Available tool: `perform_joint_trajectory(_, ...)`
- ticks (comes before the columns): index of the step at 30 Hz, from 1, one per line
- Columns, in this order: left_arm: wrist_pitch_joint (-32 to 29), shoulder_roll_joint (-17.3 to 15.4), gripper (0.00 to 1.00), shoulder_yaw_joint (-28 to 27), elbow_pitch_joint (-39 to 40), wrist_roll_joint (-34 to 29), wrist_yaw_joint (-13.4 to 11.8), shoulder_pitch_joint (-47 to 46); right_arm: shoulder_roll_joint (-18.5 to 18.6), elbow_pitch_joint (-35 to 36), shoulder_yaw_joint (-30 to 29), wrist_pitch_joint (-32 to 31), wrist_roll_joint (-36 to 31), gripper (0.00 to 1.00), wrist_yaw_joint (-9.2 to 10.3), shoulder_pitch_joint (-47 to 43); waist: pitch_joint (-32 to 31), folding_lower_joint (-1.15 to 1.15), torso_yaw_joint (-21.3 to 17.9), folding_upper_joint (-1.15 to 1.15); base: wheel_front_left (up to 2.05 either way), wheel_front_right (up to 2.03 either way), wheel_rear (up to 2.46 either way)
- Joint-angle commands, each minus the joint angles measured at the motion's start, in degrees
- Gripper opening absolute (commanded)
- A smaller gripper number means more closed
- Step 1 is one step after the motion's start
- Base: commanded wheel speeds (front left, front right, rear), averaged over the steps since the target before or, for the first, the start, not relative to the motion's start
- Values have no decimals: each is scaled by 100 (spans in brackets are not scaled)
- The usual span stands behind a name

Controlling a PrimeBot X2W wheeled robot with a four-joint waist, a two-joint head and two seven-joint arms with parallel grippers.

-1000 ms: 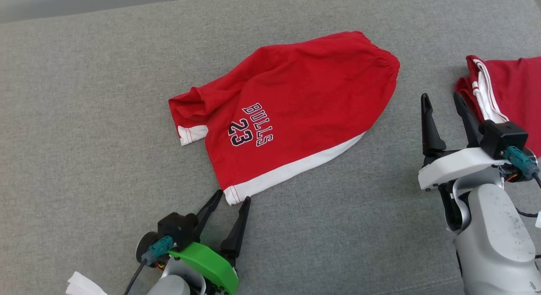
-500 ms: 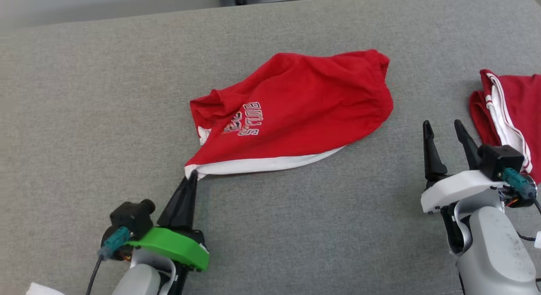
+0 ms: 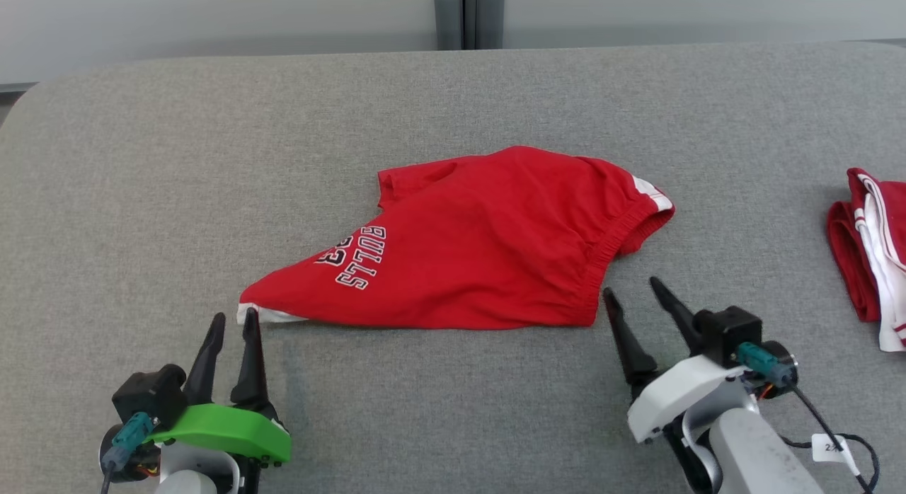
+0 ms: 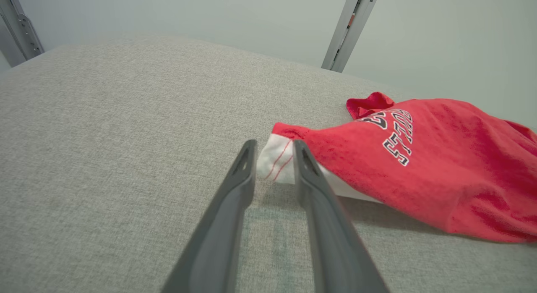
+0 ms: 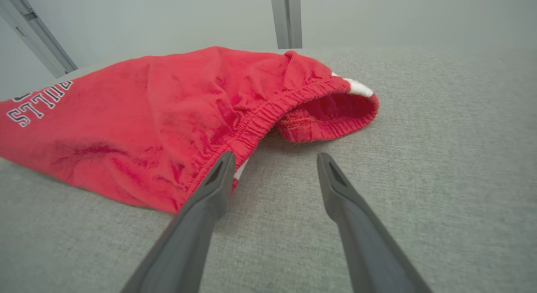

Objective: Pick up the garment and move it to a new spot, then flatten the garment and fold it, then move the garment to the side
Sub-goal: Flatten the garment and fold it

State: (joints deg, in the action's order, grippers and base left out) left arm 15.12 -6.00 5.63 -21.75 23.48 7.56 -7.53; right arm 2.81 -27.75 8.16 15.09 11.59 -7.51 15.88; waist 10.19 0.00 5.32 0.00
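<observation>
The head camera looks forward and down across the grey tabletop point(image 3: 141, 161), high enough to take in the left claw point(image 3: 233, 316) and right claw point(image 3: 631, 287). Each wrist camera sits low and close, facing along its own claw. All three views share the red shorts point(image 3: 481, 246).

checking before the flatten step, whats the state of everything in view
red shorts with bulls lettering: lying rumpled on the grey fabric surface, not flattened, not folded
left gripper: fingers slightly apart, white hem corner at their tips
right gripper: fingers wide open, holding nothing, beside the elastic waistband
second red and white garment: folded, at the right edge
</observation>
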Motion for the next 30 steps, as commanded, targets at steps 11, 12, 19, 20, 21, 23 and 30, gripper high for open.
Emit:
perform_joint_trajectory(11, 0, 224, 100, 105, 52, -196, -17, 161, 24, 16, 727, 7, 238, 100, 6, -171, 16, 0, 168, 0, 0, 0, 0)
perform_joint_trajectory(12, 0, 224, 100, 145, 48, -201, -17, 150, 23, -12, 686, 7, 227, 100, 6, -106, 27, 0, 193, 0, 0, 0, 0)
perform_joint_trajectory(19, 0, 177, 100, 261, 79, -154, -17, 106, 23, -215, 826, 7, 258, 0, 6, 170, 34, 0, 312, 0, 0, 0, 0)
perform_joint_trajectory(20, 0, 175, 100, 261, 85, -153, -17, 120, 23, -195, 851, 7, 306, 0, 6, 194, 26, 0, 315, 0, 0, 0, 0)
perform_joint_trajectory(21, 0, 176, 100, 258, 91, -157, -17, 134, 30, -136, 853, 7, 313, 0, 6, 229, 18, 0, 312, 0, 0, 0, 0)
perform_joint_trajectory(23, 0, 177, 100, 234, 99, -167, -17, 193, 25, -3, 878, 7, 384, 0, 6, 227, -22, 0, 277, 0, 0, 0, 0)
perform_joint_trajectory(30, 0, 221, 100, 249, 68, -189, -17, 305, 25, 384, 782, 7, 334, 0, 6, 139, -146, 0, 58, 0, 0, 0, 0)
